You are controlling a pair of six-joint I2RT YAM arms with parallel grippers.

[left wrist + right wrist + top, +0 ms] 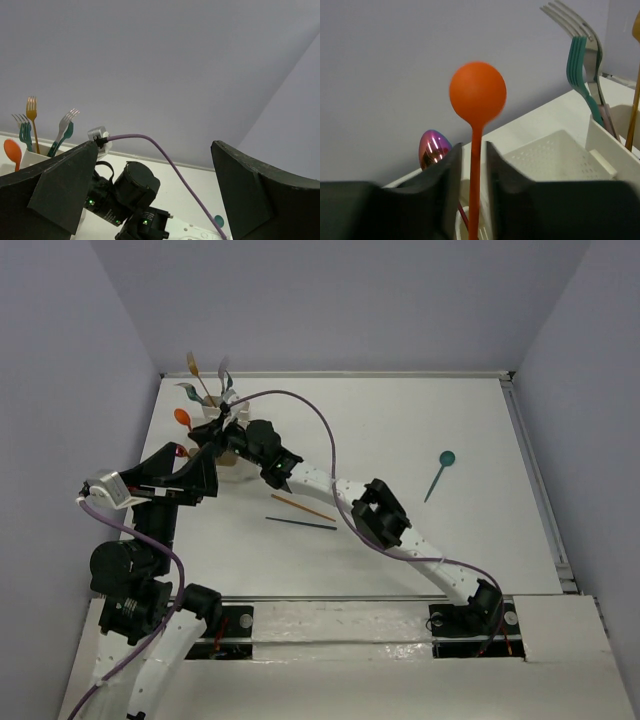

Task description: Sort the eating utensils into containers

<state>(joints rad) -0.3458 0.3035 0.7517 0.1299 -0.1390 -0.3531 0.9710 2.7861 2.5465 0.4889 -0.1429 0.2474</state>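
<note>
Opens the right gripper (pixel 473 147) around the thin stem of the orange spoon (pixel 478 92), with black fingers (pixel 442 180) on both sides. Looks bright orange all over, with a round bowl and a straight skinny stem. Stands straight up, bowl at 12 o'clock and stem running down to 6 o'clock. Pokes the bowl up well above the fingertips, then drops between them toward a round white rim (pixel 461 216) at the bottom edge. Cannot tell if the lower end touches anything.

Sits near a shiny pink spoon (pixel 431 149) at 8 o'clock, bowl up too, partly hidden behind a finger. Has a low white bin (pixel 555 155) with a holey floor at 4 o'clock. Shows a teal fork (pixel 576 65) and a silver fork (pixel 594 47) at 2 o'clock, prongs up, standing in a taller white bin (pixel 612 150).

Seen from the top, puts the bins at 11 o'clock on the white table (pixel 420 420), near the far left corner. Shows an orange stick (pixel 303 507) and a dark blue stick (pixel 300 524) lying flat at 4 o'clock from the bins, near each other but apart. Shows a teal spoon (pixel 440 472) well apart at 3 o'clock, bowl pointing to 1 o'clock.

Holds the left gripper (pixel 154 146) at 7 o'clock from the bins, fingers spread far apart with nothing between them.
</note>
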